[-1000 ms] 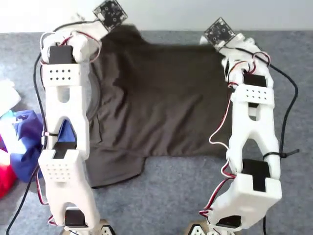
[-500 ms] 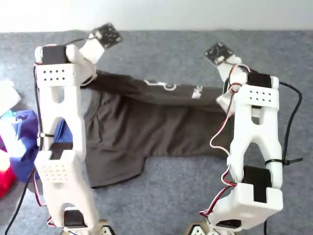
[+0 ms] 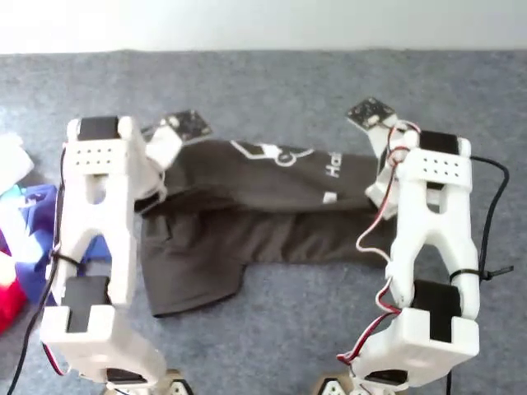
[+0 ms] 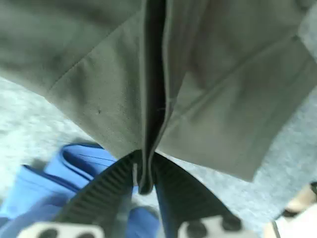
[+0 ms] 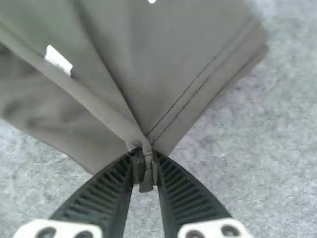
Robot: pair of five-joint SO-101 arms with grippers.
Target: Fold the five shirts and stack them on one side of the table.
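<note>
Pincers on both arms are closed on cloth: the left gripper pinches a bunched fold of the dark shirt, the right gripper its stitched hem. The shirt lies half folded mid-table between the arms. Its upper flap shows white lettering, partly readable as "Ha", and a small white tag. Blue cloth lies beside the left gripper on the grey table.

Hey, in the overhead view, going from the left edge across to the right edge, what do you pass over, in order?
heap of coloured clothes → left arm → dark shirt, held at each end by an arm → right arm
</note>
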